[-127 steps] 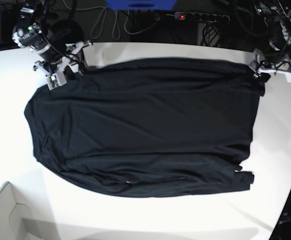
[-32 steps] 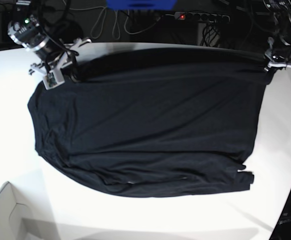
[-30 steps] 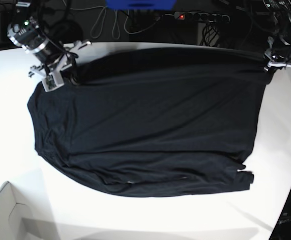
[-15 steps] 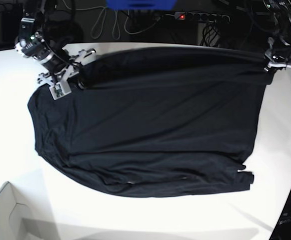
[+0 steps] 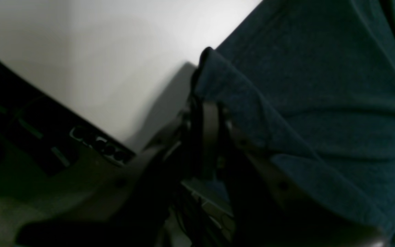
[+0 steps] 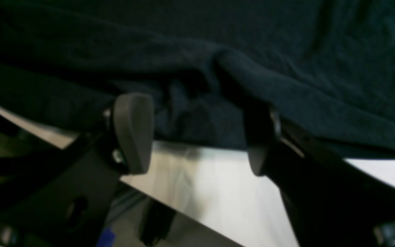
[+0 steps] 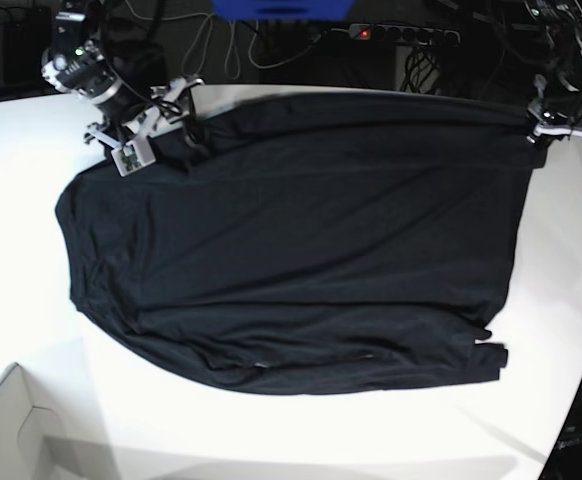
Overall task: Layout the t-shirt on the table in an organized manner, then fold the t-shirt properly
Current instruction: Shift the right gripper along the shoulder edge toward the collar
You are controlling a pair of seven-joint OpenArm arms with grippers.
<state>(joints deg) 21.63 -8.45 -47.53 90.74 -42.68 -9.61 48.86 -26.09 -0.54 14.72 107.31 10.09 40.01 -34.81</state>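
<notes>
Both claws are seen at the table's (image 7: 271,440) far edge. Across that white table the t-shirt (image 7: 291,250) is spread flat, its hem near the right edge. At the far right corner, the left gripper (image 7: 543,135) is clamped on the t-shirt's corner; at the far left, the right gripper (image 7: 161,125) is parted wide, its pads (image 6: 132,132) held apart beside bunched fabric.

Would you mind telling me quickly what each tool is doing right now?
Left tool: closed, pinching the edge of the t-shirt.
Right tool: open, fingers apart at the t-shirt's edge, gripping nothing.
</notes>
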